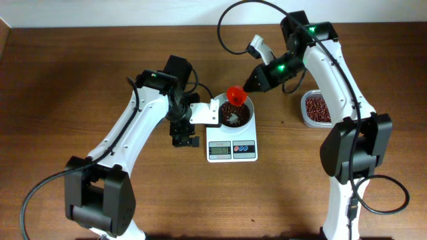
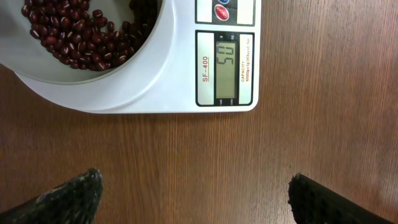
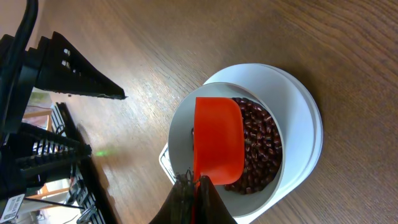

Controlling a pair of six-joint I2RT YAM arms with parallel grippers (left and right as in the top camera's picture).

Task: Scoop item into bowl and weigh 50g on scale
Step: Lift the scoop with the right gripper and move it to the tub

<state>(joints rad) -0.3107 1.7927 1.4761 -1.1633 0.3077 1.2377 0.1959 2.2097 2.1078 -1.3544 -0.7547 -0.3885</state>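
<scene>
The white bowl (image 1: 241, 121) sits on the white scale (image 1: 231, 149) and holds dark reddish-brown beans (image 3: 258, 146). The scale's display (image 2: 227, 67) reads 50. My right gripper (image 1: 248, 85) is shut on the handle of an orange-red scoop (image 3: 217, 140), held over the bowl. The scoop also shows in the overhead view (image 1: 236, 95). My left gripper (image 2: 194, 193) is open and empty, low over the bare table just left of the scale. The bowl (image 2: 146, 53) and beans (image 2: 74, 34) show in the left wrist view.
A clear plastic tub (image 1: 315, 109) with more beans stands to the right of the scale. The left arm (image 1: 143, 113) reaches in from the left, the right arm (image 1: 333, 73) from the right. Brown wooden table all round.
</scene>
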